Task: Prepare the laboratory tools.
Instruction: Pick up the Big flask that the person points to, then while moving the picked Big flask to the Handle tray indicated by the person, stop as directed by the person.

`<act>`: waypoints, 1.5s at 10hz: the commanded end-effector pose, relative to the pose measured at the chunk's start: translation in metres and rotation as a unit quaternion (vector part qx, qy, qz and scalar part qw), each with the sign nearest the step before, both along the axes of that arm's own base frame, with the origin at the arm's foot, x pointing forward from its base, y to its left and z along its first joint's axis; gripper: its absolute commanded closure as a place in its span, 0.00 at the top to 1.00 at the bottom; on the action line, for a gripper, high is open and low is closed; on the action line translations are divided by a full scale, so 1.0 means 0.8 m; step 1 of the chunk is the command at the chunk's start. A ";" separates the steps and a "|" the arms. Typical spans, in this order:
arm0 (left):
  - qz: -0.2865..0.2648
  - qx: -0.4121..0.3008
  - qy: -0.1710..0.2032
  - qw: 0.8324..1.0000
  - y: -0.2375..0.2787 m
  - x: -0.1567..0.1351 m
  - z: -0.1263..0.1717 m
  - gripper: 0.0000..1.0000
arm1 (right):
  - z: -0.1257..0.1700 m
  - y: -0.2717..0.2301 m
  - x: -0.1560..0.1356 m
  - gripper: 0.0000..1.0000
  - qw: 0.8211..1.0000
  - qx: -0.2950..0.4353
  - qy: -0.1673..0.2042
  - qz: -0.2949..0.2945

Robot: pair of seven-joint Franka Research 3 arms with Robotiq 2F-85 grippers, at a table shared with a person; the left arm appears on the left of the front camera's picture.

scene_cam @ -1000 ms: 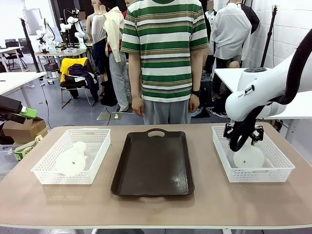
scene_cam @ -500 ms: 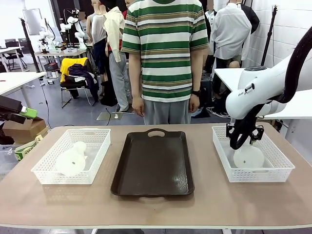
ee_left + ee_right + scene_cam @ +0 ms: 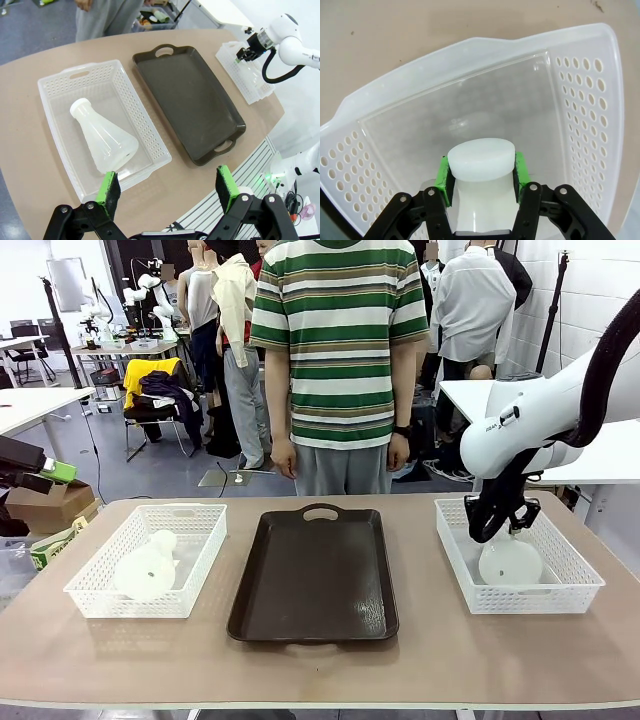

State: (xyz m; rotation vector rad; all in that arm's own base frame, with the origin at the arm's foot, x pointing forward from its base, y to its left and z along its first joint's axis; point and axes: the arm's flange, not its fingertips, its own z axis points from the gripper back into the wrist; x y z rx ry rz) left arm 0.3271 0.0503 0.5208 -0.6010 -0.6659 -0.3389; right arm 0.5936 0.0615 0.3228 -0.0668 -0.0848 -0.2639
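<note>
Right wrist view: the right end effector is clenched on the neck of 1 flask, with 1 green pad on each side just under the lip. The flask's long axis runs across the fingers, its wide base off to one side of them inside the right basket. Basket walls ring the end effector, so I judge the way out is straight up before any sideways travel, and the wide base is what could catch a wall.

Front view: the tray lies to this end effector's left on the counter, with bare surface between.

Left wrist view: the left end effector hangs released above the counter's near edge. The other flask lies on its side in the left basket, just ahead of the fingers, base nearest them and neck pointing away. That arm is the nearer one to it.
</note>
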 end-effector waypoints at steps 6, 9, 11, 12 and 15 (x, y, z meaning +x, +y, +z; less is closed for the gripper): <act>-0.009 -0.003 -0.006 1.000 0.004 0.001 -0.001 1.00 | 0.000 0.001 0.002 0.00 1.000 -0.001 0.005 0.001; -0.009 -0.003 -0.006 1.000 0.004 0.001 -0.001 1.00 | 0.000 0.001 0.002 0.00 1.000 -0.001 0.005 0.001; -0.009 -0.003 -0.006 1.000 0.004 0.001 -0.001 1.00 | 0.000 0.001 0.002 0.00 1.000 -0.001 0.005 0.001; -0.009 -0.003 -0.006 1.000 0.004 0.001 -0.001 1.00 | 0.000 0.001 0.002 0.00 1.000 -0.001 0.005 0.001; -0.009 -0.003 -0.006 1.000 0.004 0.001 -0.001 1.00 | 0.000 0.001 0.002 0.00 1.000 -0.001 0.005 0.001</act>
